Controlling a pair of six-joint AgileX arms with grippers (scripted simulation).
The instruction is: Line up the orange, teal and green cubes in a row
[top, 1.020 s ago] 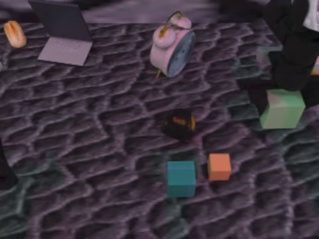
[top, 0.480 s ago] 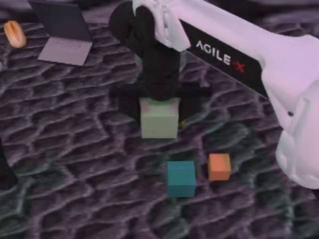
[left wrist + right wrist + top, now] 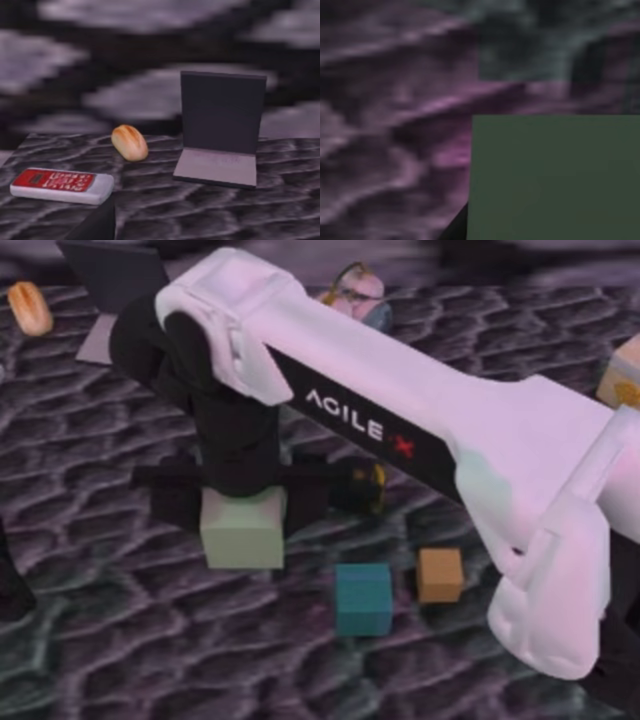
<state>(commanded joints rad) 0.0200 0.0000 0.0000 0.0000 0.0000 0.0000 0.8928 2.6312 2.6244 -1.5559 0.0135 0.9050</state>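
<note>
Moved since earlier frame: green cube (image 3: 242, 532), carried left and nearer the front edge by right gripper (image 3: 240, 490), fingers clamped on it. Teal cube (image 3: 363, 598) and orange cube (image 3: 440, 574): side by side, mid-table. Remaining: set green down left of teal. Left arm: parked, left edge.

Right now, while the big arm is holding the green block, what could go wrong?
1. The right gripper holds the green cube to the left of the teal cube, and farther back. Set down here, the row with the orange cube could come out crooked.
2. The black-and-yellow block sits close beside the gripper; a sideways slide might bump it.
3. If the grip slips, the cube could drop.
</note>
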